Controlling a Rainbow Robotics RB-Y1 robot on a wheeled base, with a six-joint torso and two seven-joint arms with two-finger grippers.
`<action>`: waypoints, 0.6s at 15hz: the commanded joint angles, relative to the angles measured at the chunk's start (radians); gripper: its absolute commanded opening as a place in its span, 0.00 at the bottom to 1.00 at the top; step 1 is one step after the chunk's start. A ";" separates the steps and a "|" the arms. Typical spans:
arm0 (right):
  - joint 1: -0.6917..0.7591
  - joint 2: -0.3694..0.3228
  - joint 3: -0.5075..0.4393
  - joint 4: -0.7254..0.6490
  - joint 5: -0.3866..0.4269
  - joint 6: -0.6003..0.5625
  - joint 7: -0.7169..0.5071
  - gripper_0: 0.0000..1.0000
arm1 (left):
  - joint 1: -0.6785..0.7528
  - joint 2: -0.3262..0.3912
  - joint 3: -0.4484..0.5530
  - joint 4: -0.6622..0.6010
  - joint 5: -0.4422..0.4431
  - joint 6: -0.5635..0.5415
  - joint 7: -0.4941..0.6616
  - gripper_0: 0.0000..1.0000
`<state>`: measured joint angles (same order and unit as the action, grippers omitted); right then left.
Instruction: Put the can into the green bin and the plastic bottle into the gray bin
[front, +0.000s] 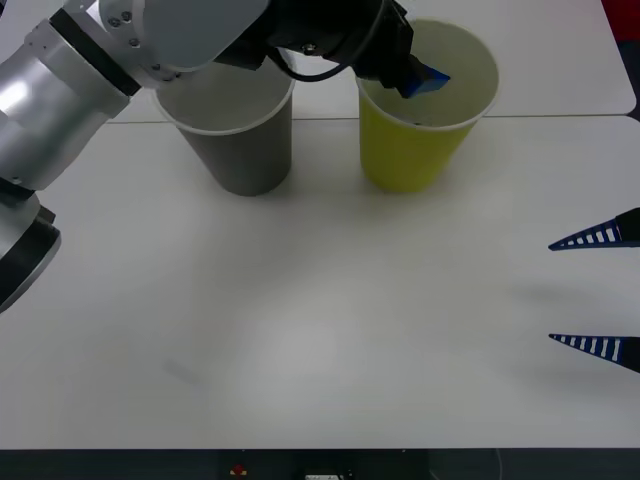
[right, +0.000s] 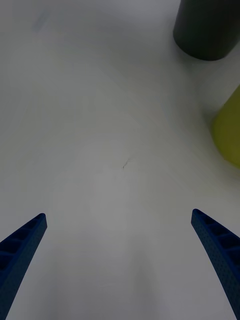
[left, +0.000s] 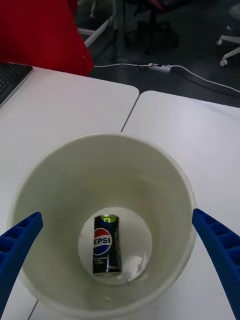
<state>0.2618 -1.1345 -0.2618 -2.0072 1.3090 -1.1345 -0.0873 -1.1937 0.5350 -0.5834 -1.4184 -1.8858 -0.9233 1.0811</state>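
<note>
Silver-white arm (front: 70, 80), blue ribbed fingers (front: 590, 237)

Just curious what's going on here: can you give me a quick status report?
Left gripper open above green bin. Can lying at its bottom. Right gripper open, idle over table. Gray bin alongside, nothing in the way.

Open white table (front: 330, 330) before gray bin (front: 245, 150) and green bin (front: 410, 150).

Readable text: "PEPSI" in dark letters on the can (left: 106, 244), printed across the white band of the round red-white-blue Pepsi emblem on its dark side. The can lies on its side at the bottom of the green bin (left: 165, 165). Smaller print lower on the can is too small to read.
</note>
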 joint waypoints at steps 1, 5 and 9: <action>0.000 0.000 0.000 0.000 0.000 0.000 0.000 1.00 | 0.117 0.099 0.050 -0.137 0.116 0.000 -0.102 1.00; 0.000 0.000 0.000 0.000 0.000 0.000 0.000 1.00 | 0.321 0.260 0.122 -0.290 0.333 0.000 -0.311 1.00; 0.000 0.000 0.000 0.000 0.000 0.000 0.000 1.00 | 0.548 0.392 0.209 -0.409 0.467 0.000 -0.494 1.00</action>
<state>0.2618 -1.1345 -0.2618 -2.0072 1.3090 -1.1345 -0.0873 -0.6880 0.9032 -0.3908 -1.8058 -1.4403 -0.9234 0.6197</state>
